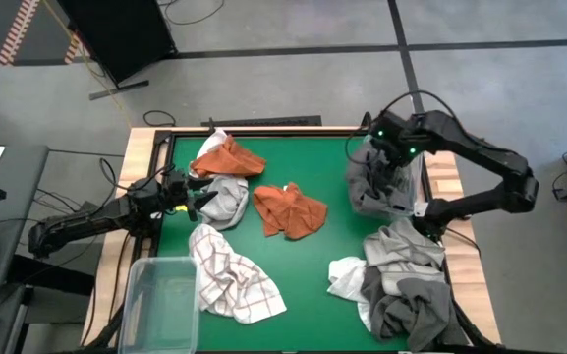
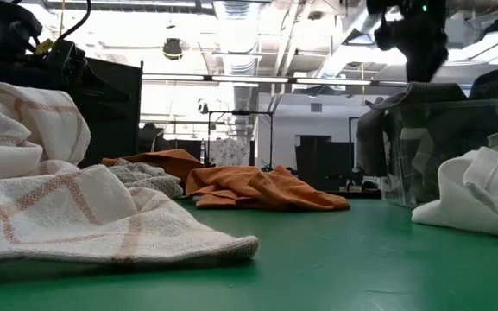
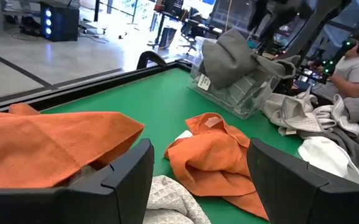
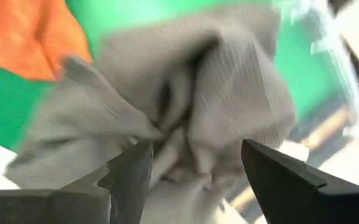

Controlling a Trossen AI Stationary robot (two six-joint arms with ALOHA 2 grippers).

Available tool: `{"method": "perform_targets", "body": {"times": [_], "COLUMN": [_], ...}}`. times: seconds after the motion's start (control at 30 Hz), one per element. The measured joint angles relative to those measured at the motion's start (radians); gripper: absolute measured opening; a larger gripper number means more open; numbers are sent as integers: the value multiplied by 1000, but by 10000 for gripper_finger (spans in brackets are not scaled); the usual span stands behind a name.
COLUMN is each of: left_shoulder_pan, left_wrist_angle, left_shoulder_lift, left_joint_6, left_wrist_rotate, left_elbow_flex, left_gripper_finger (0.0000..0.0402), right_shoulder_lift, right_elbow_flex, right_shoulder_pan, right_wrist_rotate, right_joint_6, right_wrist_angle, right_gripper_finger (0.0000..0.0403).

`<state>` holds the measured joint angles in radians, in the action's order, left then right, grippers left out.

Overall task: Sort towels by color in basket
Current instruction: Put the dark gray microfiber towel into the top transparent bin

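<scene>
Green table [image 1: 312, 265] is carrying the towels. Right-hand clear bin [image 1: 416, 187] is holding a grey towel [image 1: 369, 177]; right gripper [image 1: 393, 157] is hovering above it, fingers open, gripping nothing. Grey-and-white pile [image 1: 401, 285] is lying just nearer than that bin. Orange towel [image 1: 288, 209] is sitting left of it. Left gripper [image 1: 197, 192], open, is resting at the far-left towels.

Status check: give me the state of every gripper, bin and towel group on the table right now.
Right gripper: open, above grey towel in right bin.
Left gripper: open, empty, by orange towel.
Near-left bin: empty.
Middle orange towel: loose, crumpled.
Checked towel: loose.
Grey-white pile: unsorted.
</scene>
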<state>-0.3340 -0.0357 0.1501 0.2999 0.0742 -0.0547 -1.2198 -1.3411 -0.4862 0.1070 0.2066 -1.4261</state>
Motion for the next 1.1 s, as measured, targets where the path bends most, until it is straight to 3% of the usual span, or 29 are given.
{"method": "perform_targets", "body": {"times": [0.4, 0.67, 0.87, 1.0, 1.1], "left_shoulder_pan": [0, 0, 0, 0, 0], "left_wrist_angle": [0, 0, 0, 0, 0], "left_shoulder_lift": [0, 0, 0, 0, 0], "left_joint_6": [0, 1, 1, 1, 1], "left_wrist_rotate": [0, 0, 0, 0, 0], "left_elbow_flex": [0, 0, 0, 0, 0], "left_gripper_finger": [245, 245, 245, 245, 245], "right_shoulder_lift": [-138, -316, -403, -449, -473], "right_elbow_flex": [-61, -61, -61, -61, -61], "right_shoulder_pan": [239, 228, 196, 185, 193], "right_wrist_rotate": [14, 108, 117, 237, 297], "right_joint_6": [-162, -247, -260, -255, -277], "right_wrist_angle": [270, 196, 115, 63, 42], "right_gripper_finger": [286, 286, 286, 279, 246]}}
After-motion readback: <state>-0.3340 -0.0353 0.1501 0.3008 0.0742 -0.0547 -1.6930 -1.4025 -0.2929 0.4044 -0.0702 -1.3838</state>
